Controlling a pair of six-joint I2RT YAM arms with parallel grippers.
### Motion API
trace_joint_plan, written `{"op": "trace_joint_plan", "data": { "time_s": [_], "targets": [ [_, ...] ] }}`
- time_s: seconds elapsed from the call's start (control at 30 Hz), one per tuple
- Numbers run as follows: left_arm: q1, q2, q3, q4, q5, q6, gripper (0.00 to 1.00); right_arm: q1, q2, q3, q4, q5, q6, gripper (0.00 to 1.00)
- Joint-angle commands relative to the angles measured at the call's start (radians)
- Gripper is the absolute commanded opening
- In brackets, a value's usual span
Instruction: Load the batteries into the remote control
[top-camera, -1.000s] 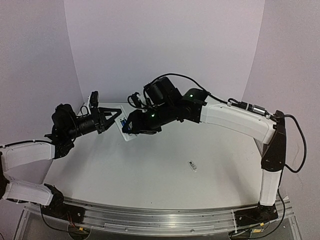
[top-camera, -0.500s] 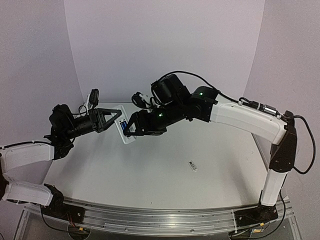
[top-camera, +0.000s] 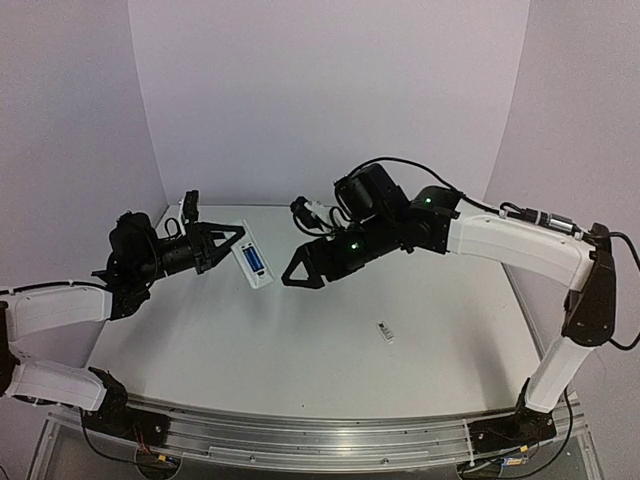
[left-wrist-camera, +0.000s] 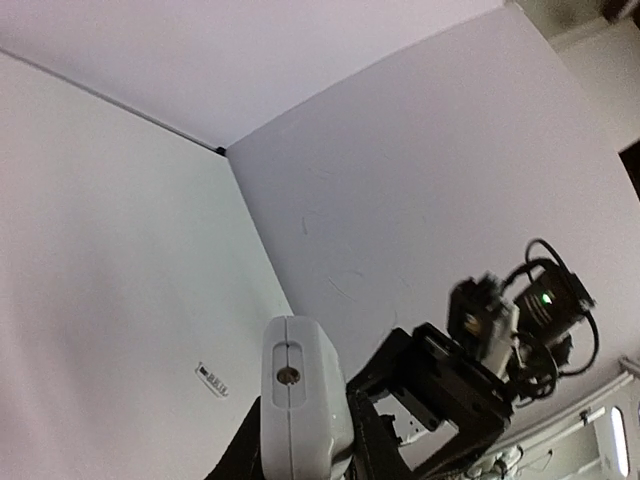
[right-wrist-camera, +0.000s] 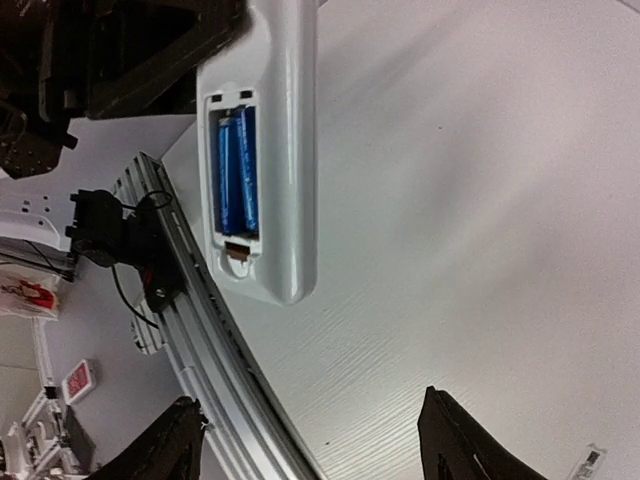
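Top external view, items as they stand:

- Left end effector: clamped on one end of the remote control and holding it clear above the table, a little left of centre. This grip matches a second ago.
- Remote control: back side turned toward the right arm and cover off. In the right wrist view its recess is open. In the left wrist view only the narrow end face shows, rising between the dark fingers.
- The batteries: two blue cells lying side by side, lengthwise, in the recess.
- Right end effector: fingers spread, with nothing between them. A second ago it was pressed up against the remote with its fingers closer together. It has since drawn back to the right and now hangs apart from the handset. In its own camera both fingertips frame bare table.
- Small white cover piece: flat on the table, right of centre and well apart from both arms, where it was a second ago.
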Motion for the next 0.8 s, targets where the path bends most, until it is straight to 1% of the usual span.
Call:
{"op": "trace_joint_plan", "data": {
  "time_s": [0.0,0.07,0.1,0.23,0.4,0.6,0.7,0.77],
  "targets": [
    [-0.008,0.035,-0.023,-0.041,-0.175,-0.124,0.0,0.048,0.008,0.013,0.051,0.14,-0.243,0.73],
    [-0.019,0.05,-0.029,-0.044,-0.207,-0.152,0.0,0.068,0.061,0.059,0.052,0.158,-0.328,0.75],
    [-0.026,0.056,-0.031,-0.042,-0.22,-0.161,0.0,0.074,0.088,0.086,0.052,0.164,-0.346,0.75],
    [-0.054,0.077,-0.035,-0.045,-0.275,-0.196,0.0,0.079,0.197,0.195,0.051,0.144,-0.379,0.79],
    [-0.088,0.09,-0.037,-0.024,-0.318,-0.218,0.0,0.079,0.328,0.313,0.051,0.177,-0.397,0.83],
    [-0.111,0.076,-0.047,-0.023,-0.333,-0.206,0.0,0.078,0.392,0.35,0.051,0.278,-0.388,0.84],
    [-0.117,0.06,-0.056,-0.022,-0.343,-0.201,0.0,0.078,0.406,0.348,0.052,0.29,-0.375,0.83],
    [-0.118,0.056,-0.058,-0.021,-0.345,-0.197,0.0,0.077,0.412,0.352,0.052,0.29,-0.355,0.81]
  ]
}}
